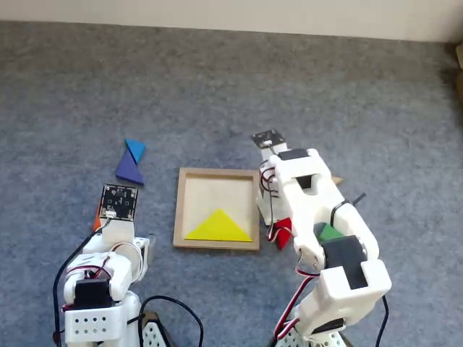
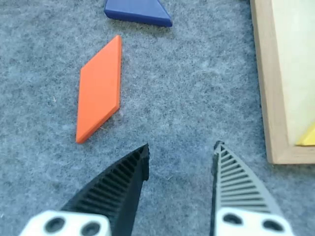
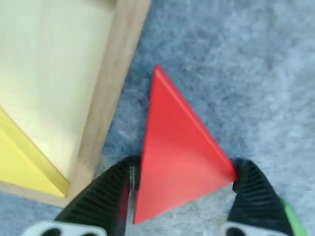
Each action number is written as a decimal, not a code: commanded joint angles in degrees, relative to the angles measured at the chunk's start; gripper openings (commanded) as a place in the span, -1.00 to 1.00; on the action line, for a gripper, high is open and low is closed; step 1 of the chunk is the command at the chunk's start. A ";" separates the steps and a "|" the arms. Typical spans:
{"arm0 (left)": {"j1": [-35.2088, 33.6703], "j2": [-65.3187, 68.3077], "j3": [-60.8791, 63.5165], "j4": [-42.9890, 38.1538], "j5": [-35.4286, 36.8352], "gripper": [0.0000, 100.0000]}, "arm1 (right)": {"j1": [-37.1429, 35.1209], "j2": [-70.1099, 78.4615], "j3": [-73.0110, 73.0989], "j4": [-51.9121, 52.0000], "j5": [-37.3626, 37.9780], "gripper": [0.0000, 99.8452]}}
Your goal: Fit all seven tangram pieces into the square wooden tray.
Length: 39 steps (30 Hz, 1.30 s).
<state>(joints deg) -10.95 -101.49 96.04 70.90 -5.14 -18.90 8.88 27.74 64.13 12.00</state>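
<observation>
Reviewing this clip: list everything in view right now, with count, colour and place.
tray: 1, light wood, on the carpet between the arms.
yellow triangle: 1, yellow, inside the tray, against its near wall.
light blue triangle: 1, light blue, on the carpet on the left arm's side of the tray.
dark blue piece: 1, dark blue, right by the light blue triangle.
orange parallelogram: 1, orange, flat on the carpet ahead of the left hand.
red triangle: 1, red, just outside the tray.
green piece: 1, green, partly hidden under the right arm.
carpet: 1, grey.
left hand: 1, open over bare carpet.
right hand: 1, closed on the red triangle.
</observation>
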 commanded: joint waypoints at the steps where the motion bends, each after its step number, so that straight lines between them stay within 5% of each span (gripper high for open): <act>1: -0.31 -2.86 1.19 0.26 0.53 -0.57 | 1.27 -0.31 -1.19 -0.66 0.18 -0.60; 19: -0.31 -2.86 1.19 0.26 0.53 -0.57 | 1.36 -18.51 12.00 -4.79 -3.25 -0.60; 39: -0.31 -2.86 1.19 0.26 0.53 -0.57 | 1.45 -19.47 11.82 -5.05 -8.35 -0.60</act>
<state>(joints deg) -10.95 -101.49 96.04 70.90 -5.14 -18.46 -6.86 40.22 59.47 5.41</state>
